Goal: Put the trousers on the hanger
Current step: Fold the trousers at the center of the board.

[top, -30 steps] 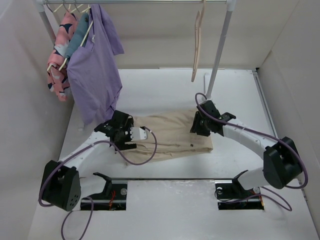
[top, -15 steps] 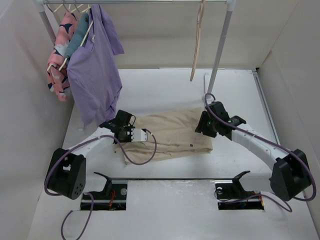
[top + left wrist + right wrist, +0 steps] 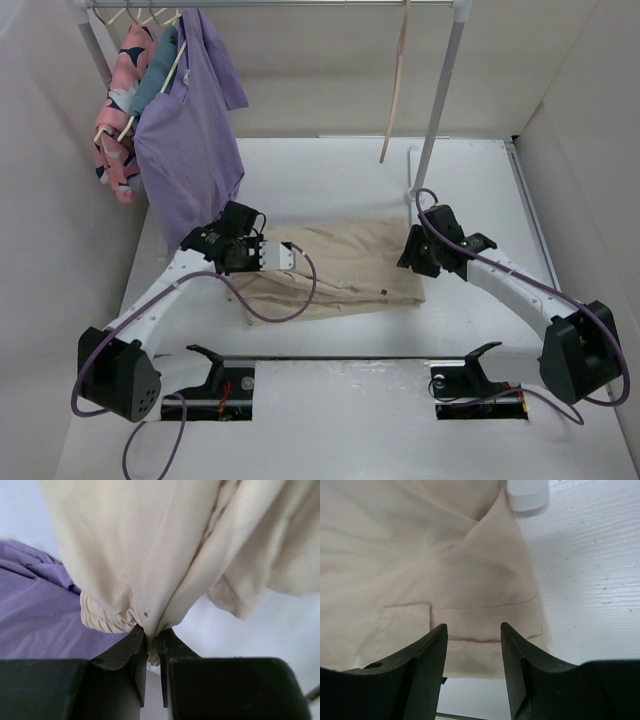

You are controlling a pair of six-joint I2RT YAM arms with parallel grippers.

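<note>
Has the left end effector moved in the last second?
Yes. The left end effector, shut on the trousers, shifted back toward the purple shirt.

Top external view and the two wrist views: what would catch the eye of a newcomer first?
The cream trousers lie wrinkled in the middle of the table, the left gripper shut on their gathered edge at the left end. The right gripper stands open over their right end. Behind, a purple shirt hangs at the left of the rail and a bare pale hanger at its right.

One trousers (image 3: 340, 265), one bare hanger (image 3: 397, 90)
</note>
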